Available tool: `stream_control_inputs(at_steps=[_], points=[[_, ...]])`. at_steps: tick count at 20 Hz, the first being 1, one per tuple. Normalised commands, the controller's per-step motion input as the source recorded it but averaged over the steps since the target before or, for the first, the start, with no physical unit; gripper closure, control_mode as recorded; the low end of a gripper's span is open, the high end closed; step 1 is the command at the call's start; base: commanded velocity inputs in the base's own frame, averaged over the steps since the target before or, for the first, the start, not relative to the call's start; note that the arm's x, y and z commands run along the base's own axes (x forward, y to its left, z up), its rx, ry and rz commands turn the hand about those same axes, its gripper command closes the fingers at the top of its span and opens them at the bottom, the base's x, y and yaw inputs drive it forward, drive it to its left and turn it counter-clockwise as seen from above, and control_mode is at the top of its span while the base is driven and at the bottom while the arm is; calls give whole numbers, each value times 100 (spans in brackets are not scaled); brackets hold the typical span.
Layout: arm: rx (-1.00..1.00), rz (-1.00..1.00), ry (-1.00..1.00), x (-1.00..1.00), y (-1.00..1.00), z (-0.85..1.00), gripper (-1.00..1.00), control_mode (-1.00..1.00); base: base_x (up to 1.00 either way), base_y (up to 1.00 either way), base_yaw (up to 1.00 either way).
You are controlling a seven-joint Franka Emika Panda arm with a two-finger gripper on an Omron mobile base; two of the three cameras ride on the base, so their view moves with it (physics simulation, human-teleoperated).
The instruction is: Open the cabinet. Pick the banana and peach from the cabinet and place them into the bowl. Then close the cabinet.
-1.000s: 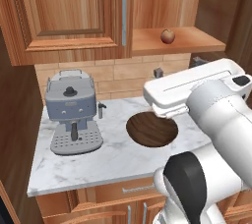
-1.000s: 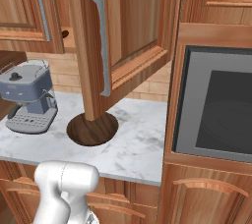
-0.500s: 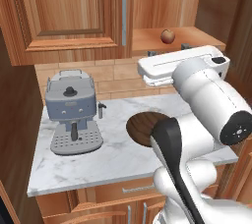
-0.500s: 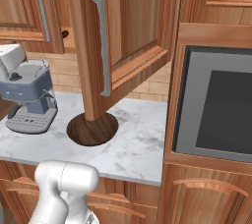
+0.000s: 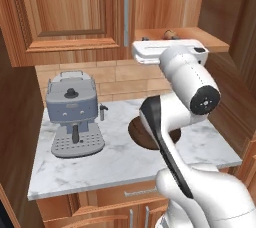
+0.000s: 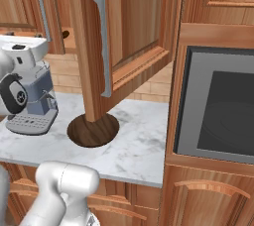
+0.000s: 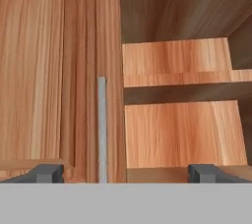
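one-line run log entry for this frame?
phase: reaching for handle of closed left door of reddish-brown wooden wall cabinet | tool: open, holding nothing | round dark brown wooden bowl: no fruit inside

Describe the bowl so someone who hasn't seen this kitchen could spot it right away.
Start at the white marble counter below the reddish wall cabinet. To the right of the blue-grey coffee machine, under the open cabinet door, sits the bowl. It is wide, shallow, round and dark brown, the only dark wooden disc on the pale stone.
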Motion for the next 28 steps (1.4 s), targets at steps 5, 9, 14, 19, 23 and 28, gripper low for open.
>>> stream_control_inputs(at_steps=[5,9,14,19,23,28], points=[[0,-8,-5,19,41,-3,-100,-100,0,0,0],[-2,-8,-3,15,31,0,-100,-100,0,0,0],[-1,-6,-1,47,24,0,-100,-100,0,0,0],[0,-4,0,83,4,0,-100,-100,0,0,0],[0,0,0,98,0,-4,-100,-100,0,0,0],[0,0,2,100,9,-28,-100,-100,0,0,0]])
